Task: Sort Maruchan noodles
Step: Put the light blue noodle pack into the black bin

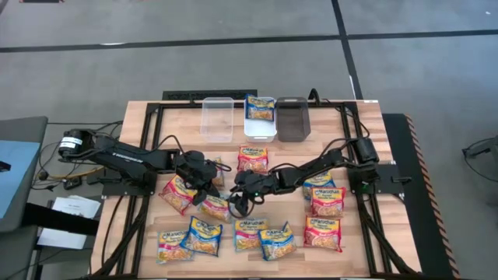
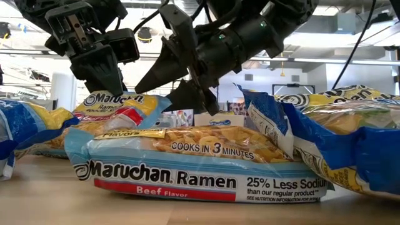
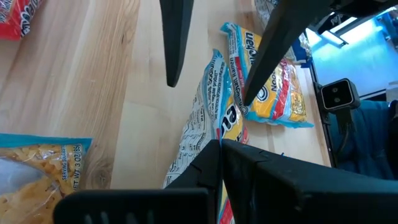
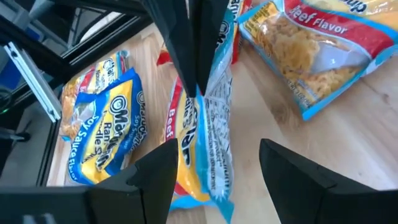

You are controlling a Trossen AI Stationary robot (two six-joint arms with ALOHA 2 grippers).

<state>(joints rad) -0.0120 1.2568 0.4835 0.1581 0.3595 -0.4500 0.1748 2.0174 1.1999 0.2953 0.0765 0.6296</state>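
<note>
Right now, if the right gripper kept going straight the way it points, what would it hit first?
Probably the upright noodle packet pinched by the left gripper, standing straight ahead of the open right gripper; depth is hard to judge.

Three bins in a row at far edge of wooden table (image 1: 140, 132): clear bin (image 1: 218, 118), white bin (image 1: 260, 128), dark grey bin (image 1: 292, 119)

Left gripper (image 1: 212, 187) pinched closed, right gripper (image 1: 240, 204) spread wide

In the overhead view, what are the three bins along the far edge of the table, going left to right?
Clear bin → white bin, with a noodle packet inside → dark grey bin.
</note>
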